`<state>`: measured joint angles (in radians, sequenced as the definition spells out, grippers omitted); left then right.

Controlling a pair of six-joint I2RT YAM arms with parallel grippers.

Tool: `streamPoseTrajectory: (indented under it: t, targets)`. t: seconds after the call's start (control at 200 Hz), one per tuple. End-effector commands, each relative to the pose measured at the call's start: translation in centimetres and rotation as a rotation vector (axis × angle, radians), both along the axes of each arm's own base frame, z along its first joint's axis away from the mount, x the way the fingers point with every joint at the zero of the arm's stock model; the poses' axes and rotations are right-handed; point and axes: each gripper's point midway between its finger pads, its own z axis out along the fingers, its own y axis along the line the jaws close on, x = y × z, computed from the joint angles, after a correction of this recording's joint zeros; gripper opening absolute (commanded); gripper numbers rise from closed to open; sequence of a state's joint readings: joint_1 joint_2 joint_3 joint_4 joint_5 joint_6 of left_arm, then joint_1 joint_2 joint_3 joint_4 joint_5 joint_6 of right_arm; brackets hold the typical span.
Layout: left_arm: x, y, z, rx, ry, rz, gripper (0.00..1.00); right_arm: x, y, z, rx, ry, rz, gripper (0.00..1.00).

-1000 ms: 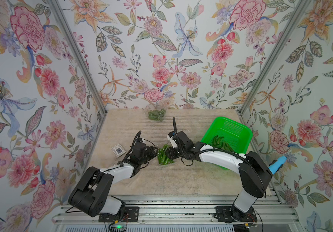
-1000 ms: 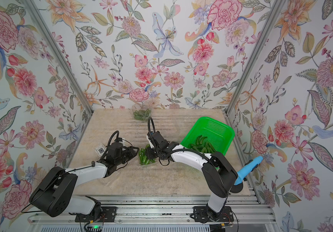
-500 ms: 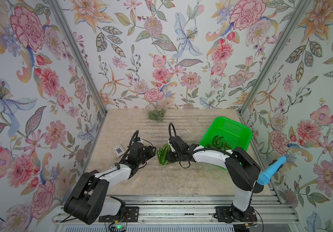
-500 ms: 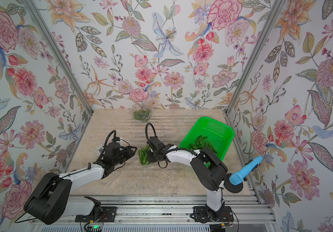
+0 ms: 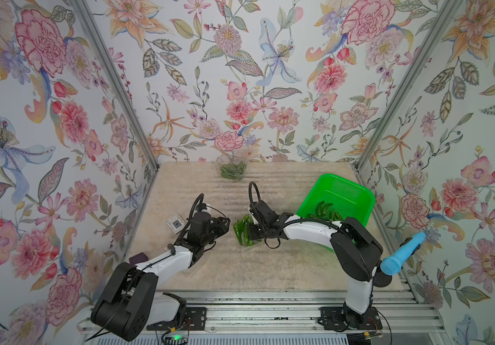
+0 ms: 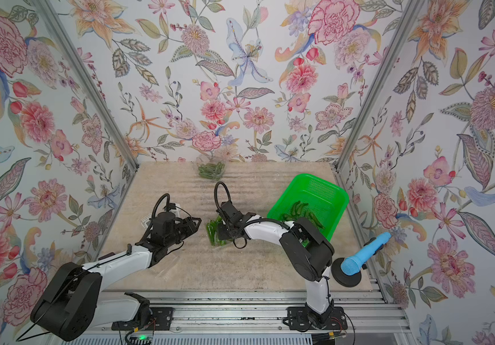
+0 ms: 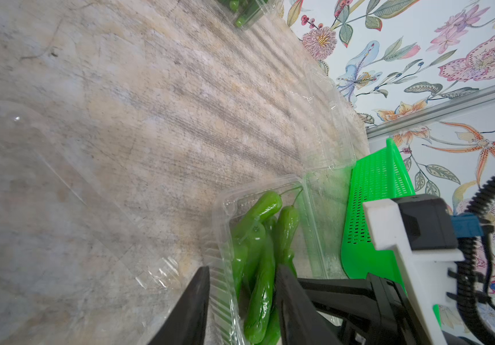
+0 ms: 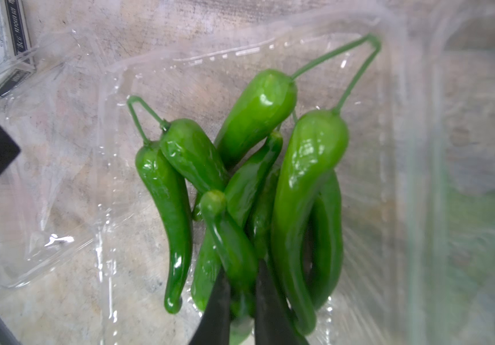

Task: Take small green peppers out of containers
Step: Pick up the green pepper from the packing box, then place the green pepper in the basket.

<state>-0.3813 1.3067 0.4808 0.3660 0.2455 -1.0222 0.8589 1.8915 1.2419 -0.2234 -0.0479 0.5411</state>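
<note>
Over the middle of the table (image 5: 240,268), the open container (image 7: 231,206) sat flat with a heap of small green peppers (image 8: 308,179) inside, glossy ones with long thin stems. So the right gripper (image 8: 241,268) was down in that heap, and its fingers (image 8: 216,313) were squeezed onto one pepper (image 8: 225,227), partway down its length, with barely any gap besides the pepper itself. Pretty clear from the wrist view.

Meanwhile the left gripper (image 7: 242,267) sat just beside the same container, on the side away from the green basket (image 5: 347,191). It had its fingers (image 7: 192,307) apart, with the ribbed clear wall showing between them. Honestly couldn't tell if either finger touched the plastic.

The green basket stood at the table's right edge with a few loose peppers (image 5: 322,209) lying in it. Beside it lay an empty clear container (image 7: 326,119), nearly invisible against the table. Way at the back edge, well apart from both arms, sat a second container (image 5: 233,172) full of peppers, lid state hard to make out. Also a small card box (image 5: 175,223) lay near the left arm (image 5: 165,263).
</note>
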Motion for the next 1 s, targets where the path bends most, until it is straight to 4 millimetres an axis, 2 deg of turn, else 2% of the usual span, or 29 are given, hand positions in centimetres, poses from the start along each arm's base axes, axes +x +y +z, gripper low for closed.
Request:
streamPoseTrajectory:
  t: [0.0, 0.115, 0.205, 0.265, 0.33, 0.37, 0.49, 0.57, 0.625, 0.645, 0.706, 0.781, 0.851, 0.881, 0.921, 0.996]
  targets:
    - [0.7, 0.7, 1.4, 0.041, -0.051, 0.018, 0.4, 0.6, -0.5, 6.3, 0.085, -0.106, -0.019, 0.04]
    - [1.0, 0.9, 2.8, 0.051, -0.087, 0.029, 0.4, 0.8, -2.3, 10.9, 0.175, -0.151, -0.045, 0.05]
    - [1.3, 0.5, 4.2, 0.046, -0.119, 0.028, 0.4, 1.3, -4.9, 13.6, 0.223, -0.183, -0.091, 0.05]
    - [1.7, -0.5, 5.5, 0.044, -0.149, 0.005, 0.4, 1.9, -7.6, 15.1, 0.228, -0.223, -0.143, 0.05]
    - [2.2, -2.6, 7.0, 0.052, -0.183, -0.042, 0.4, 2.2, -10.8, 16.0, 0.209, -0.261, -0.201, 0.05]
    - [2.4, -4.3, 8.1, 0.049, -0.205, -0.08, 0.4, 3.2, -14.1, 16.4, 0.193, -0.281, -0.27, 0.06]
    - [2.8, -9.9, 10.4, 0.039, -0.255, -0.192, 0.39, 4.1, -21.7, 15.7, 0.182, -0.29, -0.419, 0.06]
    - [3.0, -13.7, 11.2, 0.029, -0.278, -0.27, 0.38, 4.7, -25.5, 13.7, 0.169, -0.258, -0.492, 0.07]
    - [2.9, -16.1, 11.2, 0.02, -0.283, -0.323, 0.37, 5.1, -27.5, 11.7, 0.159, -0.225, -0.535, 0.07]
    - [3.1, -17.2, 10.3, 0.025, -0.269, -0.343, 0.36, 5.2, -28.1, 10.9, 0.154, -0.212, -0.548, 0.07]
    - [3.0, -19.7, 9.5, 0.011, -0.258, -0.401, 0.35, 5.5, -29.6, 8.7, 0.133, -0.184, -0.581, 0.08]
    - [2.9, -21.9, 8.4, -0.008, -0.232, -0.446, 0.34, 5.7, -30.7, 6.2, 0.106, -0.136, -0.605, 0.19]
    - [3.0, -22.6, 7.5, -0.02, -0.209, -0.459, 0.34, 5.9, -31.1, 5.2, 0.074, -0.125, -0.609, 0.27]
    - [2.9, -22.7, 7.3, -0.02, -0.202, -0.462, 0.34, 5.9, -31.1, 5.1, 0.068, -0.125, -0.606, 0.35]
    - [3.0, -22.2, 7.0, -0.002, -0.197, -0.455, 0.35, 5.9, -30.9, 5.4, 0.066, -0.128, -0.596, 0.46]
    - [3.2, -20.4, 7.3, 0.033, -0.202, -0.419, 0.36, 5.9, -30.3, 6.9, 0.051, -0.166, -0.564, 0.52]
